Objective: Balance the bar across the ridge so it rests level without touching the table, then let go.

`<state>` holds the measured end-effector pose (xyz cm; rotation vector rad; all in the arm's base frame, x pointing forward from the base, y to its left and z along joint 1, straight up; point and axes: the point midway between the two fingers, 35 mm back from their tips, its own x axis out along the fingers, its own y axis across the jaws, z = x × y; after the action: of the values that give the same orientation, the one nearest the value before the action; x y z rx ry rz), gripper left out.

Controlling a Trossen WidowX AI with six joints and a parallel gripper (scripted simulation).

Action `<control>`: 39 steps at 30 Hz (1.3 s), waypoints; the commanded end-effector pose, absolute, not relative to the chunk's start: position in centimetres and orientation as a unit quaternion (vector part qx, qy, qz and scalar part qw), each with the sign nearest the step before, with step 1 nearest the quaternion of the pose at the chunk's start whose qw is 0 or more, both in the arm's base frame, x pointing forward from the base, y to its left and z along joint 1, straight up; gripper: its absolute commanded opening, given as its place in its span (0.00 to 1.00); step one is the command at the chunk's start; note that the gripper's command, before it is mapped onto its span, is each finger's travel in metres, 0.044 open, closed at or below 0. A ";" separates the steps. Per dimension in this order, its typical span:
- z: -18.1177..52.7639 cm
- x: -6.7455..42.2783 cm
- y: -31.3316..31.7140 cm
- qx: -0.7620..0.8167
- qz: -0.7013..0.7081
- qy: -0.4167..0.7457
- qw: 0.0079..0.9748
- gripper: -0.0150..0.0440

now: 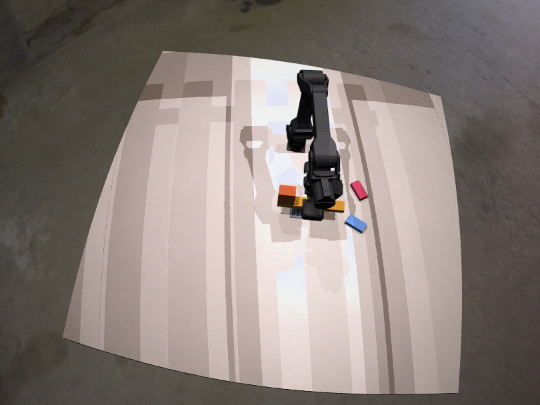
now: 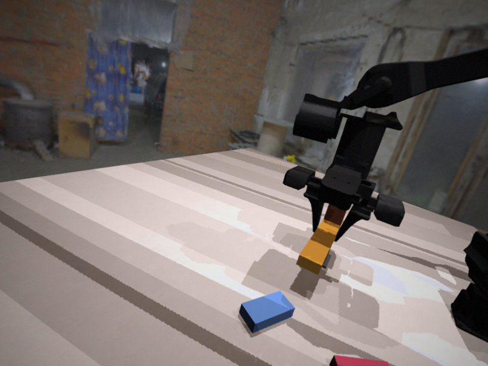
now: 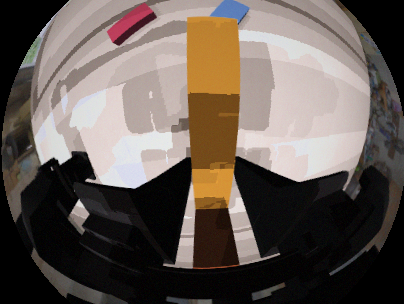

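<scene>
The orange-yellow bar [image 1: 338, 206] [image 2: 311, 254] [image 3: 212, 55] lies over the ridge, a grey-blue piece [image 1: 295, 212] [image 2: 326, 260] mostly hidden beneath it. The bar's near end in the exterior camera stands above the table. The bar looks about level. An orange-red block [image 1: 287, 190] [image 2: 334, 214] [image 3: 215, 237] sits on the bar's left end in the top view. My gripper [image 1: 320, 204] [image 2: 326, 235] [image 3: 211, 161] straddles the bar near its middle. Its fingers are slightly open, very close beside the bar's long sides. The ridge contact is hidden.
A blue block [image 1: 356, 223] [image 2: 267, 309] [image 3: 230, 10] lies on the table beyond the bar's free end. A red block [image 1: 359, 190] [image 2: 358, 361] [image 3: 131, 22] lies nearby, nearer the arm's base [image 1: 296, 141]. Striped shadows cross the table.
</scene>
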<state>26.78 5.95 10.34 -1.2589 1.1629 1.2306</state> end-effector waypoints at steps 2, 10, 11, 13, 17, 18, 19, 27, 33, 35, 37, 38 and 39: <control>10.3 26.8 5.9 -0.519 0.507 0.479 0.493 0.57; 10.3 26.8 5.9 -0.519 0.507 0.479 0.493 0.57; 10.3 26.8 5.9 -0.519 0.507 0.479 0.493 0.57; 10.3 26.8 5.9 -0.519 0.507 0.479 0.493 0.66; 10.3 26.8 5.9 -0.519 0.507 0.479 0.493 0.83; 10.3 26.8 5.9 -0.519 0.507 0.479 0.493 0.88; 10.3 26.8 5.9 -0.519 0.507 0.479 0.493 0.92; 13.5 27.1 6.0 -0.519 0.507 0.479 0.493 1.00; 20.1 26.6 5.9 -0.519 0.507 0.480 0.493 1.00; 20.3 26.5 5.9 -0.519 0.507 0.480 0.493 1.00; 20.3 26.5 5.9 -0.519 0.507 0.480 0.493 1.00; 20.3 26.5 5.9 -0.519 0.507 0.480 0.493 1.00; 20.3 26.5 5.9 -0.519 0.507 0.480 0.493 1.00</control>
<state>26.69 5.93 19.73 -1.2615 1.1560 1.2257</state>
